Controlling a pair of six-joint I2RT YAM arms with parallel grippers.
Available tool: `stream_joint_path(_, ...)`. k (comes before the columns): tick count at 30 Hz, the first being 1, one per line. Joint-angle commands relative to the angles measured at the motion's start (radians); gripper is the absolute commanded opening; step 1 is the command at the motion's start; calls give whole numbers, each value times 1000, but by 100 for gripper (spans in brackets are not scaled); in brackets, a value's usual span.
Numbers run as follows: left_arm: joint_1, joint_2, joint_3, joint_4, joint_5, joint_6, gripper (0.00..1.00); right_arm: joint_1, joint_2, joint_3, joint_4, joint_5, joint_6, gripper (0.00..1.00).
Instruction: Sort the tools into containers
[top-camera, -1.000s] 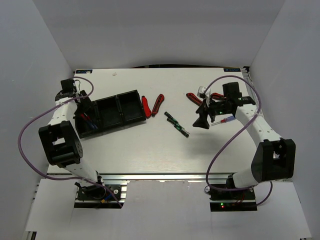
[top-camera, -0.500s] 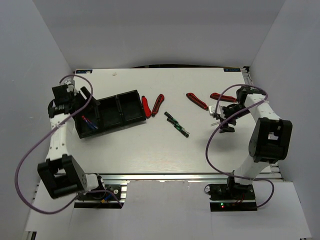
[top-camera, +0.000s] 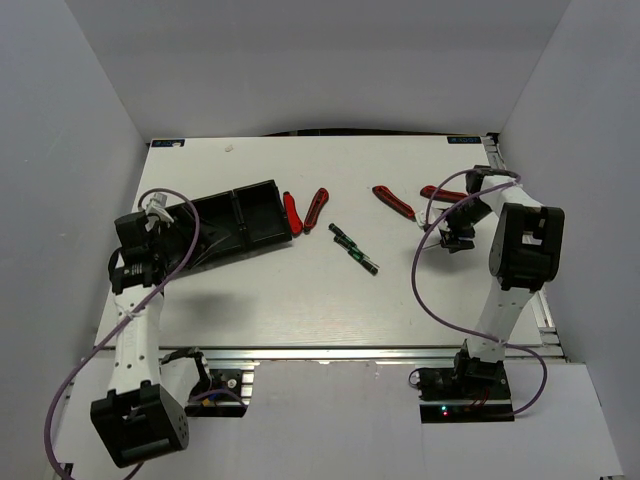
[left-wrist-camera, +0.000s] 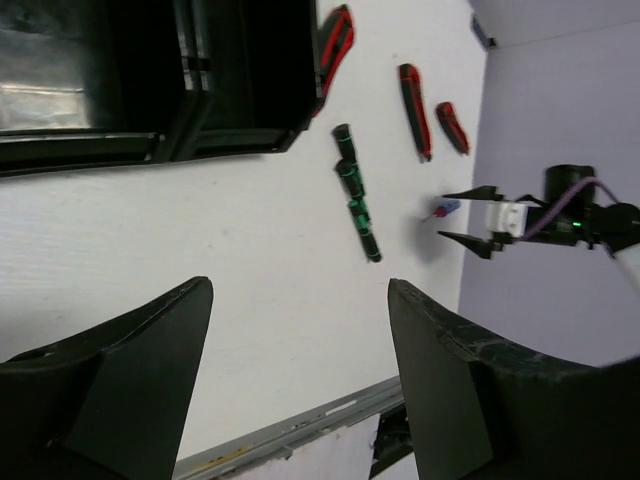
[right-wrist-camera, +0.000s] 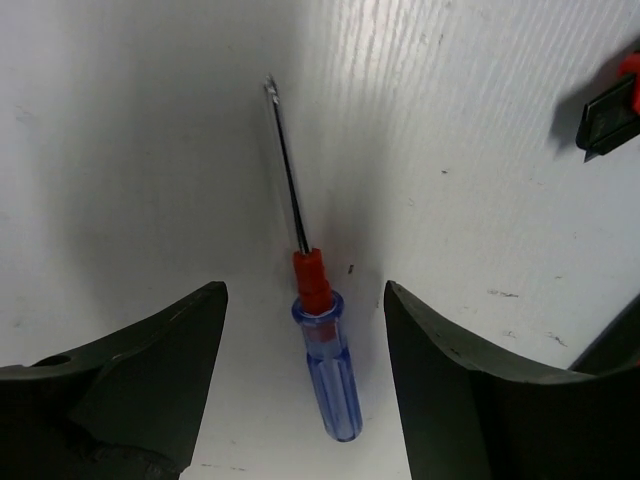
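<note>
Jaws spread wide and holding nothing, the left gripper (left-wrist-camera: 300, 300) hovers at 9 o'clock on the table (top-camera: 300, 300), by the left end of the black tray (top-camera: 262, 189). At 3 o'clock the right gripper (right-wrist-camera: 305, 300), equally open and empty, straddles a blue-handled screwdriver (right-wrist-camera: 325, 375) lying flat. A black-and-green screwdriver (top-camera: 354, 248) lies mid-table. Four red-and-black cutters (top-camera: 316, 208) lie beyond, toward 12 o'clock.

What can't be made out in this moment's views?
- Top view: the tray's left compartment is covered by the left arm, so its contents are hidden.
- Left wrist: the tray is cut off by the top edge, and its insides are too dark to read.
- Right wrist: a cutter is cut off at the right edge.
- Top view: the screwdriver, clear at the right wrist, is nearly hidden under the right jaws.
</note>
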Motion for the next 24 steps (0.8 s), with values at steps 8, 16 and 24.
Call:
stream_joint_path(8, -19, -78, -68, 89, 80, -105, 82, -3, 80, 32, 103, 103, 85, 60)
stream_joint_path(16, -78, -78, -82, 147, 79, -159, 82, -3, 56, -7, 119, 83, 154, 24)
stream_joint_path(24, -323, -37, -108, 286, -36, -235, 82, 5, -76, 46, -99, -208, 303, 3)
